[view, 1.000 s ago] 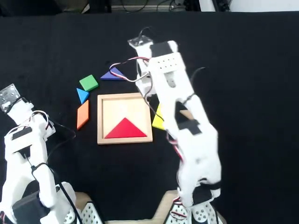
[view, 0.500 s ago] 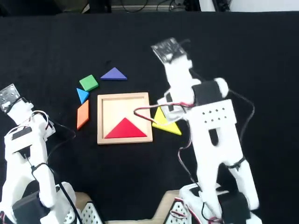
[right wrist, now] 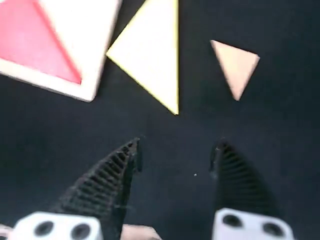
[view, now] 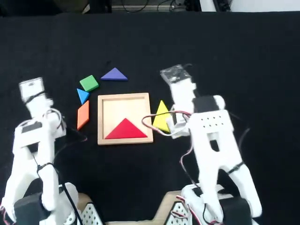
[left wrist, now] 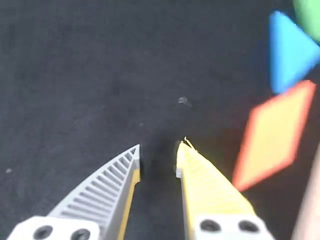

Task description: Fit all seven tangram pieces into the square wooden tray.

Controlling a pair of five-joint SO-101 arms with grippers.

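Note:
The square wooden tray (view: 124, 96) (right wrist: 95, 75) holds a red triangle (view: 125, 130) (right wrist: 35, 40). Just off its right side lies a yellow triangle (view: 161, 117) (right wrist: 150, 60), and a tan triangle (right wrist: 236, 65) lies beyond that. My right gripper (view: 174, 132) (right wrist: 175, 150) hangs open just short of the yellow triangle, holding nothing. Left of the tray lie an orange parallelogram (view: 83, 115) (left wrist: 272, 135), a blue triangle (view: 83, 95) (left wrist: 290, 52) and a green square (view: 89, 83); a purple triangle (view: 114, 74) lies behind. My left gripper (view: 54, 125) (left wrist: 158, 150) is narrowly open left of the parallelogram.
Everything rests on a black cloth (view: 243, 70). Both arm bases stand at the near edge. Loose wires (view: 157, 123) from the right arm hang over the tray's right rim. Cables and equipment line the far edge.
The right arm has drawn back from the far side near the purple triangle to just in front of the yellow triangle. In the last half second the left arm swung right, toward the orange parallelogram.

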